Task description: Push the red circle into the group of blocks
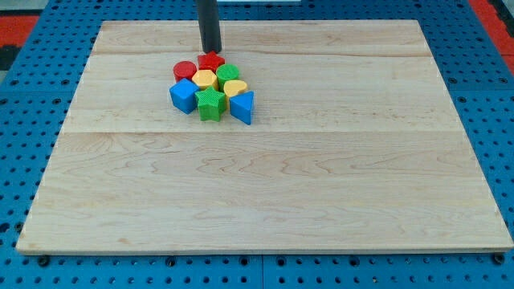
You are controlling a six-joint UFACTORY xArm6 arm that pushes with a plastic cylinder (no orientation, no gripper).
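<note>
The red circle [185,70] lies at the upper left of a tight cluster of blocks, touching the yellow block [205,79] and the blue cube [183,95]. The cluster also holds a red star-like block [212,61], a green block [228,73], a yellow heart-like block [235,87], a green star [210,104] and a blue triangle [243,107]. My tip [210,51] stands just above the red star-like block, to the upper right of the red circle, close to or touching the cluster's top.
The blocks lie on a pale wooden board [265,185] set on a blue perforated table [24,160]. The cluster sits near the board's top edge, left of centre.
</note>
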